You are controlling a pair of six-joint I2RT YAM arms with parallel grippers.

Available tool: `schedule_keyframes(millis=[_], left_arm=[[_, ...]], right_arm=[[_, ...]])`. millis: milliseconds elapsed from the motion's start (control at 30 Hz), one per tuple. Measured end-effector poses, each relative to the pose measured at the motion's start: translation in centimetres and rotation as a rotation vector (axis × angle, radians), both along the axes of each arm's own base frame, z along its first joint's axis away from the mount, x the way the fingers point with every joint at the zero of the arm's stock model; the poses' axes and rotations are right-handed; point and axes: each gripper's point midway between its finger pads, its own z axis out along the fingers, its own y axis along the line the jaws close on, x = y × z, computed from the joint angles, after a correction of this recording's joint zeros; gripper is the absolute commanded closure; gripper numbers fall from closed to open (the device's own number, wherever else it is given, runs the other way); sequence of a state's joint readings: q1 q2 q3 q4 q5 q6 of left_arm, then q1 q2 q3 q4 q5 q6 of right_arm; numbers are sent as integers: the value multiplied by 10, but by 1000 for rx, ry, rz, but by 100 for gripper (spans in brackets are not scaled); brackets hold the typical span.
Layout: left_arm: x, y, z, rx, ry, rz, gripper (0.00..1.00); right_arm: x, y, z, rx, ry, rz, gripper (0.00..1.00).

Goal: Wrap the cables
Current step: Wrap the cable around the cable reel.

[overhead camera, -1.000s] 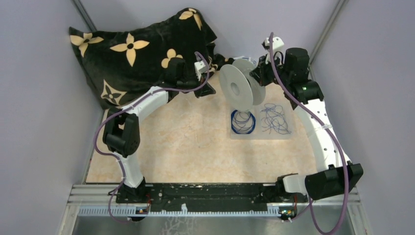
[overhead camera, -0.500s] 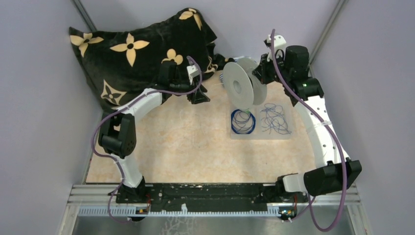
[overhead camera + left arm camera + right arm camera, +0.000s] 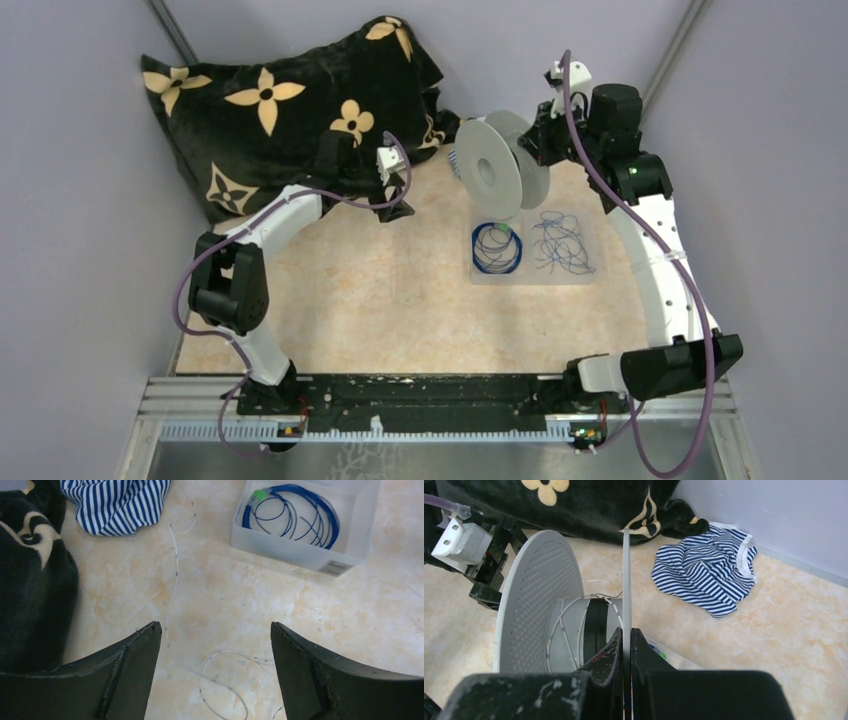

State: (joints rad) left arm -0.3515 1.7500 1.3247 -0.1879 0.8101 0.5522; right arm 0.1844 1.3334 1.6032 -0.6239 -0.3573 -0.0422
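Observation:
A ring-like coil of dark blue cable [image 3: 497, 248] with a green bit lies in a clear tray [image 3: 530, 278], beside a loose scribbly tangle [image 3: 563, 243]. The left wrist view shows the same coil [image 3: 292, 512] in that tray [image 3: 300, 555]. A thin whitish cable [image 3: 176, 570] trails loose over the table and loops under my left gripper [image 3: 216, 627], which is open, holds nothing and hovers left of the spool [image 3: 490, 175]. My right gripper [image 3: 626, 630] is shut on the spool's thin flange [image 3: 626, 580]. Whitish cable turns [image 3: 561, 630] lie round its hub.
A black cushion with tan flowers [image 3: 280, 100] fills the back left, close behind the left gripper [image 3: 395, 208]. A blue-striped cloth [image 3: 709, 580] lies at the back near the wall. Grey walls close in on both sides.
My left gripper has opened and drawn back to the left, away from the spool, leaving the whitish cable on the table. The right arm has barely moved the spool.

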Motion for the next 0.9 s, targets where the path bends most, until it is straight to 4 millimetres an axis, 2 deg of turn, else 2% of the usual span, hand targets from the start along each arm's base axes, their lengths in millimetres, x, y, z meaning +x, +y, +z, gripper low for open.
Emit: schedule_keyframes(millis=[200,400,633,733,900], left_arm=[[10,11,-9,83,-74,19,15],[26,7,-9,99,-107,9,16],[42,0,-37,101,-22,28,22],[46,-3,-50,99,21,32,28],[48,-7,-66,95,80,36,52]], right_arm=[[-4,1,-4,0,21,11,100],[-7,1,-5,-6,37,16,100],[-10,0,-2,-11,34,17,100],[-10,0,-2,-15,30,19,100],[-10,0,-2,-16,29,19,100]])
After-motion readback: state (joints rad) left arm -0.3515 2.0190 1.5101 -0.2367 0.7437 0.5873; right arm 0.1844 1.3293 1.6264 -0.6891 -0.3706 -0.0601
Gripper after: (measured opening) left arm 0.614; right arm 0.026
